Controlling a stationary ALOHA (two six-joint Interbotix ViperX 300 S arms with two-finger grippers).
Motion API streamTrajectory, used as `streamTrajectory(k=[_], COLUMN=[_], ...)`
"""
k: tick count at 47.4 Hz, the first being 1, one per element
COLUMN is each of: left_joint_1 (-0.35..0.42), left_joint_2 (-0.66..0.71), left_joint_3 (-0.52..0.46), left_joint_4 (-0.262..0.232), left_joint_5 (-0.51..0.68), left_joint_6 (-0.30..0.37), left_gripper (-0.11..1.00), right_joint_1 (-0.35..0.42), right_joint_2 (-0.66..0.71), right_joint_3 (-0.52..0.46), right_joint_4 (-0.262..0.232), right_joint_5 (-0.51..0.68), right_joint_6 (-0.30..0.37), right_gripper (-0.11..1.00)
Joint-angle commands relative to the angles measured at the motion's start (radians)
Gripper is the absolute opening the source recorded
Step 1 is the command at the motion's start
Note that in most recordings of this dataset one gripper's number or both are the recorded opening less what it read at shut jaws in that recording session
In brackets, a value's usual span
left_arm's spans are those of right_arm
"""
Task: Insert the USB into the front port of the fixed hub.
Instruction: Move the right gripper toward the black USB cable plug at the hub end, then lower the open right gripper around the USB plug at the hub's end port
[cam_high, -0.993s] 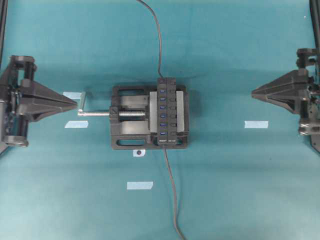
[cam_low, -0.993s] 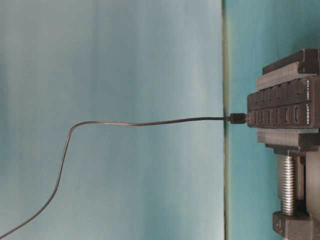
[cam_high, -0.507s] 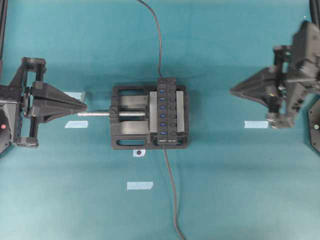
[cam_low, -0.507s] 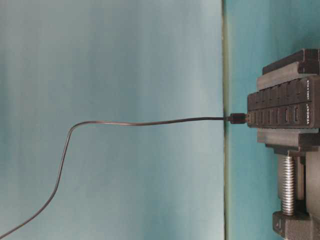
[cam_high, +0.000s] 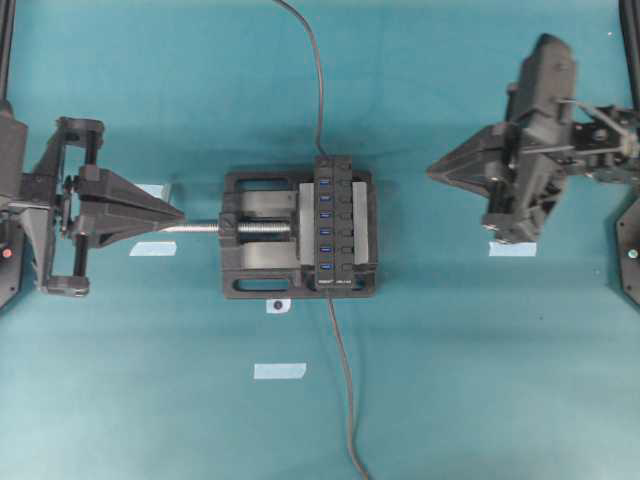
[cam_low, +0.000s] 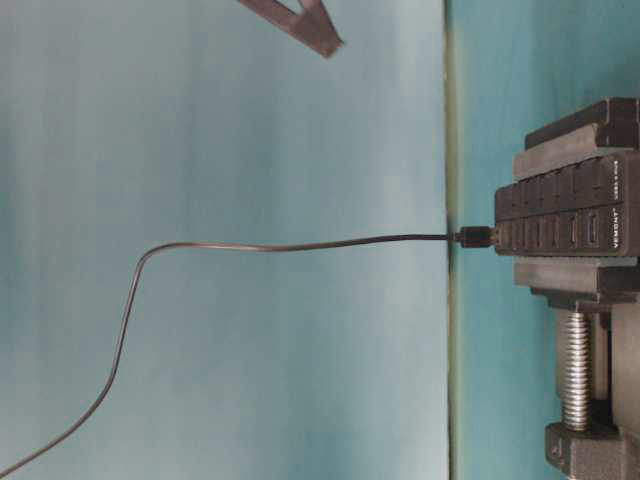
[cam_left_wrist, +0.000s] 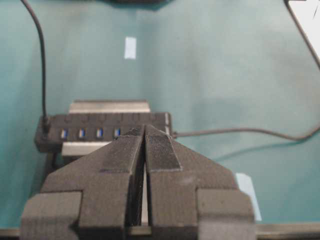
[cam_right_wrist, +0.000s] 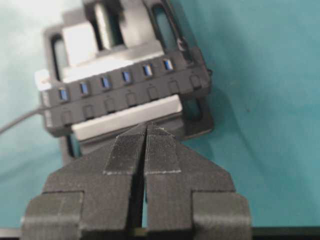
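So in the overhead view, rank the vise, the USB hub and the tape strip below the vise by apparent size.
1. vise
2. USB hub
3. tape strip

All sit at or just above table level, so the order is safe.

fixed hub (cam_high: 336, 222) held in the vise (cam_high: 262, 236) in the middle of the surface (cam_high: 480, 370), left tool (cam_high: 178, 214) to its left, right tool (cam_high: 432, 170) to its right

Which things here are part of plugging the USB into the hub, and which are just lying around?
Job:
- long black bar-shaped hub with blue ports
- thin dark grey cable
- black vise clamping the hub

Lying about:
- pale blue tape strips
- small round marker sticker
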Motion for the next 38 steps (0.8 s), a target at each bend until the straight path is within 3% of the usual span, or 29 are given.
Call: streamTrajectory(k=[1, 26, 38], left_joint_1=[-0.003, -0.005, -0.005], left_joint_2=[0.003, 0.005, 0.005], left_joint_3=[-0.025, -0.017, -0.015], left_joint_4=[0.002, 0.002, 0.002], left_joint_5=[-0.008, -0.011, -0.012], left_joint_6=[-0.002, -0.003, -0.005], left_gripper=[0.0, 0.0, 0.0], right_joint_1=[-0.006, -0.038, -0.044], right_joint_2=[0.026, 0.219, 0.298], right_joint_3=[-0.04, -0.094, -0.137], right_joint_4=[-0.006, -0.008, -0.008], right_joint_5=[-0.011, -0.12, -0.13], right_joint_6=[-0.023, -0.17, -0.178], right_gripper=[-0.03, -0.03, -0.03])
